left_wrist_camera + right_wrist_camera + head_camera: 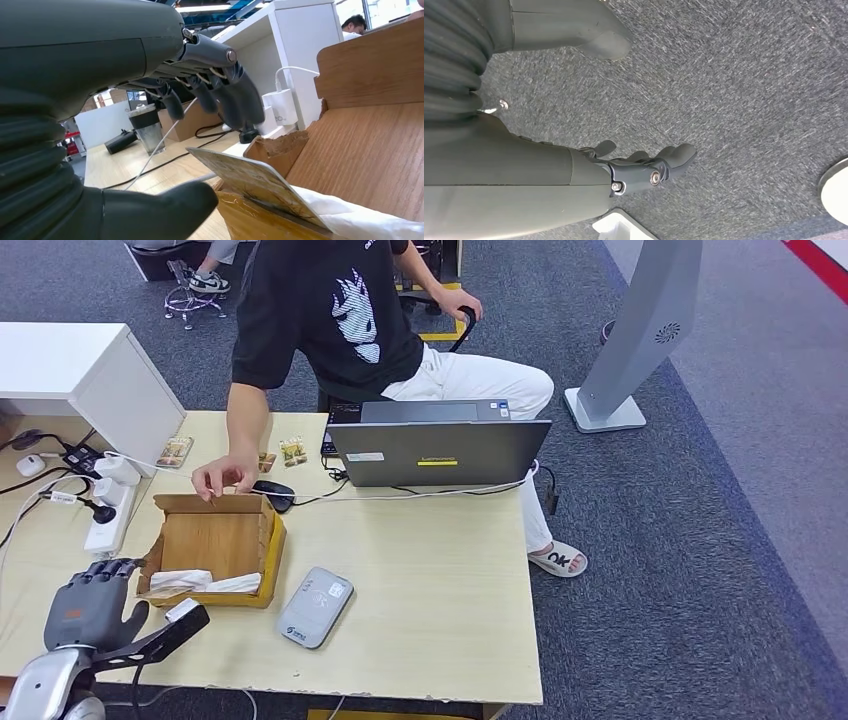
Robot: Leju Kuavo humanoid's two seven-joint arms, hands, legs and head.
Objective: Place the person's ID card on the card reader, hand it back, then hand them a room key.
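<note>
We see the left hand (92, 608) low at left, fingers apart, holding nothing. Right hand (644, 167) hangs down, fingers loosely spread, empty.

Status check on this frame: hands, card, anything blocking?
Left hand open at the wooden box, beside a card on its edge. Right hand empty over carpet. Card reader bare. Person's hand at box's far rim.

The table (430, 580) has a pale, smooth wood-look top with a matt finish. The box (215, 540) on it is brown wood-grain board, torn rough at one corner, with crumpled white paper (200, 582) inside. The card reader (314, 607), at four o'clock from the box, looks like smooth grey plastic. The carpet (744, 100) is coarse grey cloth.
</note>
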